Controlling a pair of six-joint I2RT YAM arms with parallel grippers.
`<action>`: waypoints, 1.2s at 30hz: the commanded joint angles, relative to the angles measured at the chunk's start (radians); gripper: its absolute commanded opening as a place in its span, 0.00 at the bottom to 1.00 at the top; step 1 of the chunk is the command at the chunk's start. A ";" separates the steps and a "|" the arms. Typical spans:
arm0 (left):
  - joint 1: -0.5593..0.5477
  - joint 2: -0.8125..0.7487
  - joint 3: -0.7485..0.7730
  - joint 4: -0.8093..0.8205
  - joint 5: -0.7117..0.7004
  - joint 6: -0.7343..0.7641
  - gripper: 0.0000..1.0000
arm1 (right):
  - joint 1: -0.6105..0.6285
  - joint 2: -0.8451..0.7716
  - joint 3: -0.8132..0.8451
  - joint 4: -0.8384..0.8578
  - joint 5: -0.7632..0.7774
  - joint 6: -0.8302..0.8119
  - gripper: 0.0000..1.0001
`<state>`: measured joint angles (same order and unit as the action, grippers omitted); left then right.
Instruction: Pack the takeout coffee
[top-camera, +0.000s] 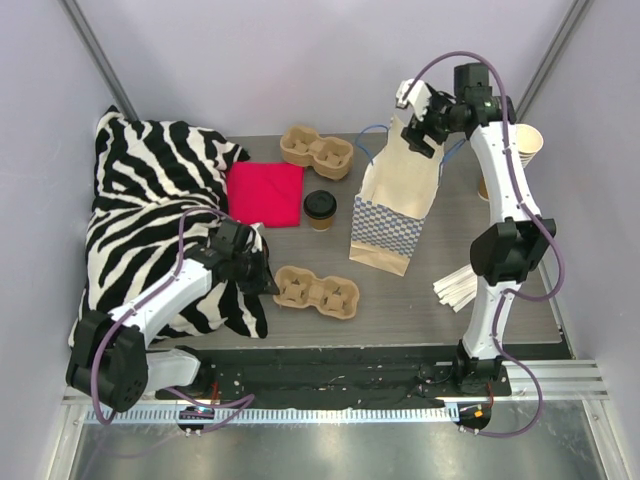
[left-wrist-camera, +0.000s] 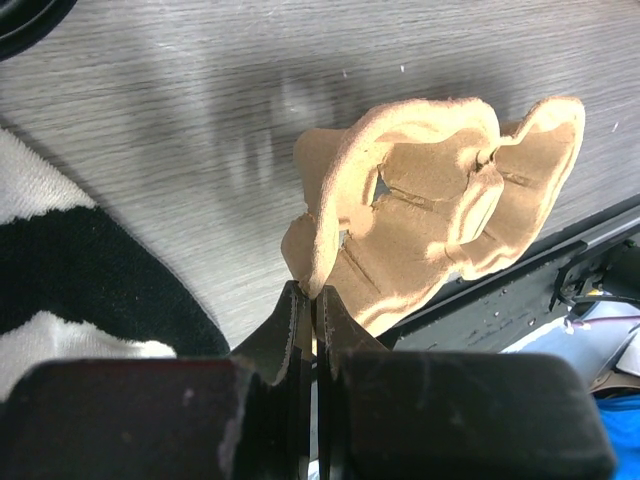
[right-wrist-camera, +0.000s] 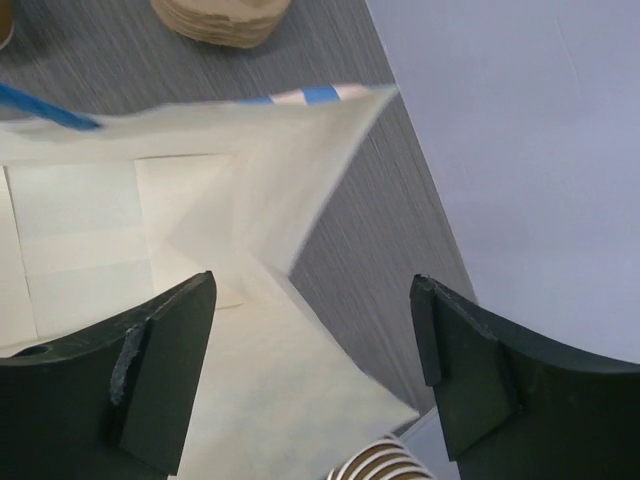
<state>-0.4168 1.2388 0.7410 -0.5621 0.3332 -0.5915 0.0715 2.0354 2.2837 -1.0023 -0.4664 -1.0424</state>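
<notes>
Top external, query: where is tan paper cup with round black lid (top-camera: 320, 208)?
Reply: on grey table (top-camera: 400, 300), between red cloth (top-camera: 265, 194) and brown paper bag (top-camera: 395, 205). Left gripper (left-wrist-camera: 312, 298) pinches beige pulp cup carrier (left-wrist-camera: 430, 200); right gripper (right-wrist-camera: 312, 285) spread above bag

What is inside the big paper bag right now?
The paper bag shows only its own pale folded bottom; nothing lies there. The takeout coffee stands outside on the table. One finger of the right gripper hides the near corner.

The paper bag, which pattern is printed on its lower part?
Blue-and-white checks across the paper bag, best seen in the top external view.
</notes>
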 joint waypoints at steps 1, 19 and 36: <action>-0.002 -0.042 0.086 -0.048 0.010 0.062 0.00 | 0.036 0.003 0.019 0.011 0.043 -0.045 0.76; -0.002 -0.180 0.542 -0.412 0.092 0.640 0.00 | 0.063 -0.121 0.033 -0.059 -0.063 -0.024 0.01; -0.095 0.034 1.473 -0.714 -0.017 1.087 0.00 | 0.169 -0.276 0.005 -0.137 -0.080 0.361 0.01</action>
<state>-0.4770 1.1816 2.0167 -1.2335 0.3817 0.4351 0.2337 1.8057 2.2940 -1.1049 -0.5423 -0.8310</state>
